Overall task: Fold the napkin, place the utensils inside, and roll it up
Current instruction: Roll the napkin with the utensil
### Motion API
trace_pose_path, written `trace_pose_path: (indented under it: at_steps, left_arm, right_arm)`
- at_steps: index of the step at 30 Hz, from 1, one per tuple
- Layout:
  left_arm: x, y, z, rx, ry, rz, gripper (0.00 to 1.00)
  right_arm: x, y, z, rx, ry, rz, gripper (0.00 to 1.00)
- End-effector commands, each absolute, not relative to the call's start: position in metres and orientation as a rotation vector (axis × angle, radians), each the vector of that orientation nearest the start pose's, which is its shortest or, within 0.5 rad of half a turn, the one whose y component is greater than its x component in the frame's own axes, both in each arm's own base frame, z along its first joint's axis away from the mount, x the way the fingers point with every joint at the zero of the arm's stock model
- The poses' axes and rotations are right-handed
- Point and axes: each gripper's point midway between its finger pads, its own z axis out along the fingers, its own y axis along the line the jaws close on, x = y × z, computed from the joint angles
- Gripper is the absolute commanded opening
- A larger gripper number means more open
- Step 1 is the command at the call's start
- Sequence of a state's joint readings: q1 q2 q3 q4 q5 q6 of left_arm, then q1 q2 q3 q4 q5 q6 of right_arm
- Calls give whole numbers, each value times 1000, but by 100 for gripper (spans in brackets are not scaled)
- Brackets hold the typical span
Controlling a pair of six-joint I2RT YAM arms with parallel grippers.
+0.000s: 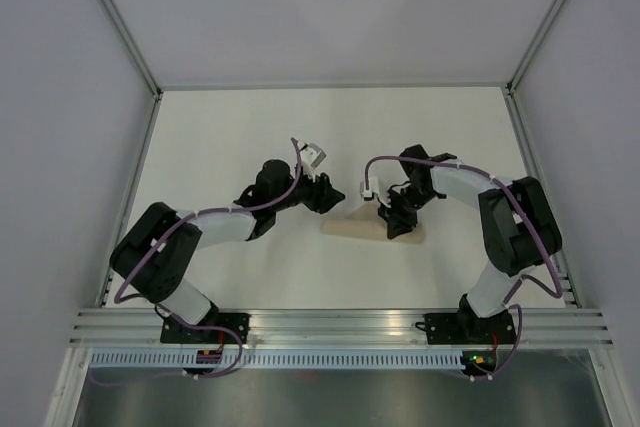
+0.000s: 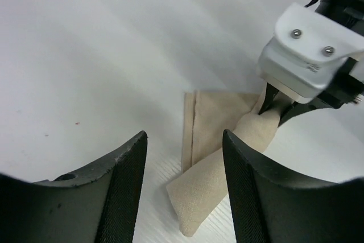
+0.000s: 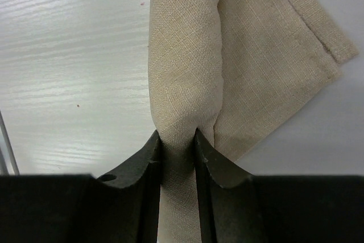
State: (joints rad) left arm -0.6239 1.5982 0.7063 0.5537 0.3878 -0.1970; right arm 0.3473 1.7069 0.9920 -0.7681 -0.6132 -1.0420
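The rolling step looks to be in hand. The napkin [image 3: 182, 55] is gathered into a soft tube that runs straight out from between the fingers of the right gripper [image 3: 176, 140], which are clamped on it so the cloth puckers at the pinch. Just beside those fingers, on one side of the tube, a flat hemmed layer lies unrolled on the table [image 2: 85, 55]. The left gripper [image 2: 183, 140] stands with its fingers [image 2: 125, 186] apart and nothing between them. The near end of the tube lies just ahead of its tips and a little toward the right-hand finger, not touching either. The utensils do not show in any view. They may sit inside the tube, but the cloth hides that, so I cannot tell. Judging from this, the roll is partly made. The next move calls for the free fingers to come onto the tube's loose end and steady it, so both ends turn together over the remaining flat layer — a one-sided turn would likely twist the tube or let it slacken.
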Motion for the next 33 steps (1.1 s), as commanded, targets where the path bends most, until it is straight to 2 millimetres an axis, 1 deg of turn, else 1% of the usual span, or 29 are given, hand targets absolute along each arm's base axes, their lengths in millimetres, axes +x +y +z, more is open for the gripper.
trace_pose_path:
  at_steps: [1, 2, 3, 4, 5, 6, 8, 9, 10, 11, 12, 13, 14, 15, 16, 18, 19, 22, 23, 24, 25, 26, 27, 28, 29, 31, 32, 33]
  left_arm:
    - [322, -306, 163, 520, 1639, -869, 61]
    - [321, -306, 168, 524, 1616, -849, 62]
    - [320, -305, 169, 559, 1602, -798, 63]
    - [316, -310, 171, 580, 1591, -768, 63]
    - [314, -312, 169, 626, 1575, -725, 63]
    - [306, -320, 170, 664, 1562, -716, 63]
    - [303, -324, 167, 729, 1537, -640, 64]
    - [300, -327, 162, 765, 1539, -616, 65]
    - [294, -335, 160, 798, 1529, -596, 66]
    - [292, -337, 157, 842, 1514, -559, 67]
    - [285, -345, 154, 883, 1502, -555, 70]
    - [282, -348, 144, 923, 1513, -530, 71]
    - [279, -351, 140, 978, 1488, -499, 74]
    - [270, -358, 136, 1023, 1470, -497, 80]
    - [272, -357, 128, 1038, 1480, -448, 82]
    - [267, -365, 125, 1102, 1456, -429, 83]
    - [265, -367, 116, 1145, 1456, -413, 83]
    - [261, -376, 110, 1205, 1436, -409, 83]
    - [260, -377, 103, 1253, 1419, -379, 83]
    - [256, -383, 102, 1286, 1393, -371, 83]
    - [254, -384, 92, 1343, 1379, -344, 83]
    - [253, -387, 89, 1371, 1367, -332, 83]
    - [252, -393, 90, 1390, 1348, -326, 84]
    - [251, -393, 81, 1424, 1350, -310, 84]
    - [248, -399, 81, 1442, 1333, -330, 84]
    - [247, -401, 75, 1477, 1319, -324, 84]
    - [244, -404, 68, 1502, 1317, -323, 84]
    - [243, -404, 65, 1518, 1309, -315, 85]
  right_arm:
    - [216, 146, -3, -1861, 2225, 895, 16]
    - [224, 149, 0, -1855, 2219, 898, 16]
    - [222, 146, -4, -1844, 2256, 937, 16]
    - [223, 145, -5, -1841, 2272, 946, 16]
    - [229, 147, -3, -1831, 2275, 945, 16]
    - [229, 145, -8, -1820, 2303, 962, 16]
    - [236, 147, -8, -1809, 2316, 963, 16]
    - [236, 146, -11, -1806, 2333, 977, 16]
    - [240, 146, -11, -1800, 2335, 970, 16]
    - [242, 146, -11, -1791, 2346, 972, 16]
    - [243, 146, -13, -1784, 2357, 977, 16]
    - [244, 146, -13, -1778, 2366, 977, 17]
    - [247, 147, -13, -1775, 2367, 971, 17]
    - [248, 147, -14, -1769, 2374, 974, 17]
    - [251, 148, -14, -1766, 2375, 972, 17]
    - [251, 147, -16, -1762, 2389, 978, 17]
    - [253, 147, -15, -1757, 2391, 976, 17]
    - [255, 147, -17, -1752, 2403, 983, 17]
    - [256, 147, -17, -1747, 2407, 983, 18]
    - [256, 147, -17, -1745, 2407, 982, 18]
    - [257, 148, -18, -1743, 2410, 980, 20]
    - [257, 147, -19, -1739, 2417, 983, 20]
    - [258, 147, -19, -1734, 2420, 982, 21]
    - [259, 147, -19, -1730, 2423, 982, 22]
    - [258, 147, -20, -1727, 2431, 987, 22]
    - [260, 147, -19, -1726, 2432, 986, 22]
    - [261, 147, -19, -1720, 2434, 985, 22]
    - [262, 147, -19, -1719, 2432, 986, 22]
